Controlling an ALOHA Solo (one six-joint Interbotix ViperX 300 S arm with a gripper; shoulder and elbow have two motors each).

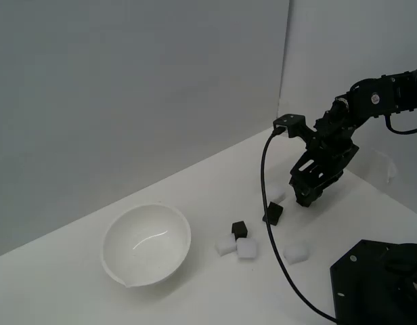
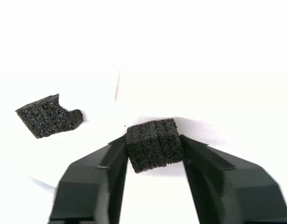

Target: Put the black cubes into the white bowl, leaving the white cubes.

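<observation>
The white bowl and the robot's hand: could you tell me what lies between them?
In the exterior view, two black cubes and white cubes lie between the white bowl and the hand.

Black cube (image 2: 154, 145) pinched in tool (image 2: 154, 154); white bowl (image 1: 147, 243) seemingly empty.

Setting: laboratory-style robot test bench. Evidence: bare matte white tabletop (image 1: 161, 298), plain grey backdrop panels (image 1: 127, 88), black jointed robot arm (image 1: 371, 101), trailing black cable (image 1: 269, 223).

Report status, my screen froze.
Claw shut on one black cube. White bowl empty. Two black cubes still on table, white cubes beside.
</observation>
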